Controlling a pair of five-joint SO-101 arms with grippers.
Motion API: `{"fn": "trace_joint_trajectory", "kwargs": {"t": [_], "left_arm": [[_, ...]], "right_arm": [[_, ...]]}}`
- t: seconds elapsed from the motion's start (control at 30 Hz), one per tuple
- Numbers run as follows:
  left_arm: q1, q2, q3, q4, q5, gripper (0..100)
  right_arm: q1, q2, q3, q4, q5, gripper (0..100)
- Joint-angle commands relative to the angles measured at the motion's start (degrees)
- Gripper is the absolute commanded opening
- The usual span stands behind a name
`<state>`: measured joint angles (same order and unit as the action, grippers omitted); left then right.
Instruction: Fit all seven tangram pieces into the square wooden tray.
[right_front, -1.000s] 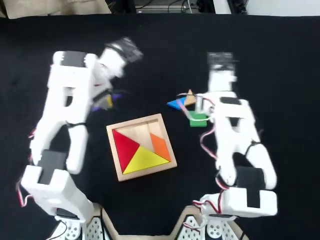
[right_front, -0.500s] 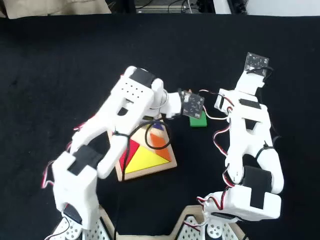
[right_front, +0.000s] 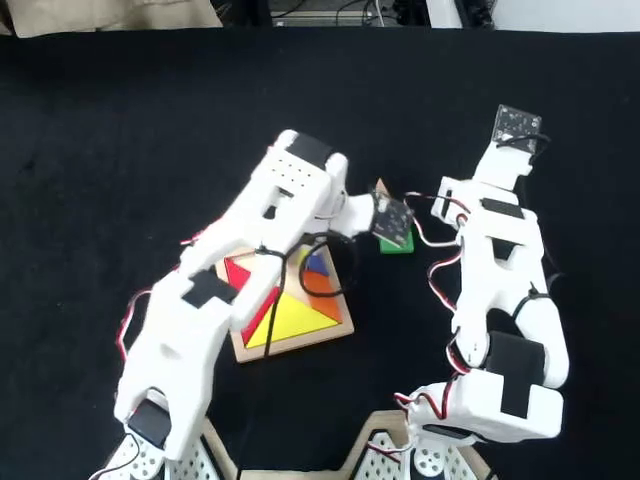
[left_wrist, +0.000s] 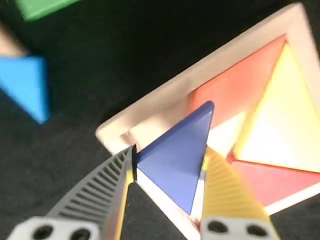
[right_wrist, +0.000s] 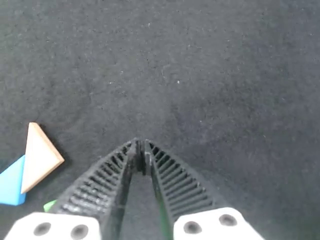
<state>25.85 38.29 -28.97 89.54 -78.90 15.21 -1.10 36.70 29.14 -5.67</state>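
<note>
The square wooden tray (right_front: 343, 326) holds a red triangle (right_front: 240, 279), a yellow triangle (right_front: 290, 318) and an orange piece (right_front: 322, 284). My left gripper (left_wrist: 167, 150) is shut on a dark blue triangle (left_wrist: 175, 165), held tilted just above the tray's corner (left_wrist: 120, 131); from above the piece (right_front: 316, 262) hangs over the tray's far right part. A light blue triangle (left_wrist: 27, 85), a green piece (right_front: 398, 244) and a tan triangle (right_front: 381, 188) lie on the cloth beyond the tray. My right gripper (right_wrist: 140, 150) is shut on nothing, over bare cloth near the tan triangle (right_wrist: 40, 156).
The left arm (right_front: 270, 215) stretches diagonally across the tray and hides part of it. The right arm (right_front: 495, 250) stands at the right of the loose pieces. Black cloth covers the table, with free room at the far left and back.
The left arm swung from the table's left to over the tray with the dark blue triangle. The right arm drew back from the loose pieces to the right.
</note>
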Motion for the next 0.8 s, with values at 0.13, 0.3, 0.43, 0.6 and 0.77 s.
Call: {"fn": "trace_joint_trajectory", "kwargs": {"t": [0.13, 0.3, 0.43, 0.6, 0.77], "left_arm": [[1.27, 3.43, -8.84, 2.99, 0.35, 7], [0.84, 4.04, -12.0, 2.99, 6.68, 21], [0.75, 3.96, -11.91, 3.25, 5.63, 21], [1.27, 3.96, -12.0, 5.89, 3.43, 20], [0.84, 4.04, -12.44, 5.45, 3.6, 21]], "right_arm": [[0.88, -0.4, -4.62, -1.05, -0.26, 1.2], [0.62, -0.4, -4.62, -1.05, -0.18, 1.2], [0.62, -0.4, -4.62, -0.97, -0.18, 1.2], [0.62, -0.4, -4.62, -0.97, -0.18, 1.4], [0.62, -0.4, -4.62, -0.88, -0.09, 1.2]]}}
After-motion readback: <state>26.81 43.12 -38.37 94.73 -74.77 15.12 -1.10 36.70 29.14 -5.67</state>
